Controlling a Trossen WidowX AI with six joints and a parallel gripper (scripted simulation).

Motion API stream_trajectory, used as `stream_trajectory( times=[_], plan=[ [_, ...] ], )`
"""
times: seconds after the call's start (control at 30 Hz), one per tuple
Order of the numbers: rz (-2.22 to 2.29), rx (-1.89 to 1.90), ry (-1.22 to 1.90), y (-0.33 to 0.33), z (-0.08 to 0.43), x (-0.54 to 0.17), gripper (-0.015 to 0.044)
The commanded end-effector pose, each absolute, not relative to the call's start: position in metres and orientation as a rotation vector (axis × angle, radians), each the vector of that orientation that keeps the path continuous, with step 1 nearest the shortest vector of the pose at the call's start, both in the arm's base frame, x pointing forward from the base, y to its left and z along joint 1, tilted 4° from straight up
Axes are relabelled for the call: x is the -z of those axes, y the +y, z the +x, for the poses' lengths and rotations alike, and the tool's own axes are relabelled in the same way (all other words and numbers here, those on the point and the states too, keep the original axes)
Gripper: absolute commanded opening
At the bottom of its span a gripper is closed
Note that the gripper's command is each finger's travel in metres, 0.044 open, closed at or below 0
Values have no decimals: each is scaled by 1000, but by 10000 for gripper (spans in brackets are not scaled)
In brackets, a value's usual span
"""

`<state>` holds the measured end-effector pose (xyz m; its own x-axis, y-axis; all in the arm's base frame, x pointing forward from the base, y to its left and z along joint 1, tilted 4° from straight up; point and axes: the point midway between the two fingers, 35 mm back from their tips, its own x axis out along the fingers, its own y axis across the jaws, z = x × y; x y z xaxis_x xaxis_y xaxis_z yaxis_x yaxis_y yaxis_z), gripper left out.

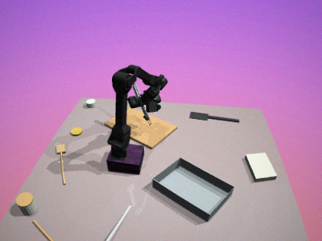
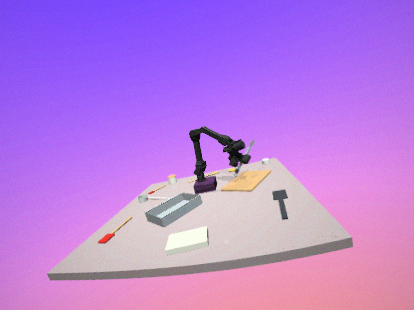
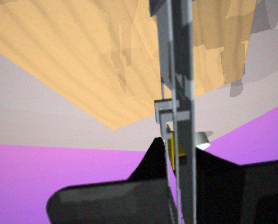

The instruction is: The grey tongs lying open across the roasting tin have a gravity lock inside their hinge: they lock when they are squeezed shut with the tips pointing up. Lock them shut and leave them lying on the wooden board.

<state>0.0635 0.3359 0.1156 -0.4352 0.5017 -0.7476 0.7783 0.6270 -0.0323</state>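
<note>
Grey tongs (image 1: 136,89) (image 2: 250,148) (image 3: 185,95), likely light, slick and springy, slant from the gripper (image 1: 144,102) (image 2: 242,157) (image 3: 163,143), its jaws clamped on them, best held across both arms.

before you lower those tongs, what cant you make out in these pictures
- Whether the lock in the hinge of the tongs has caught: it sits inside the hinge, out of sight in every view
- Far ends of the tongs: cut off by the wrist picture's top and bottom edges
- Part of the wooden board: behind the arm in the top view
- Exact grip of the hand: dark and small in the top view
</note>
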Motion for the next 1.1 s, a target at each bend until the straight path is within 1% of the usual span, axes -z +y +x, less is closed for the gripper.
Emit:
stream_trajectory(
  times=[0.0,0.4,1.07],
  plan=[
    [1045,410,2241,332,65,-122,-150],
    [1177,89,2526,308,74,-146,-150],
    [1179,84,2530,308,74,-146,-150]
  ],
)
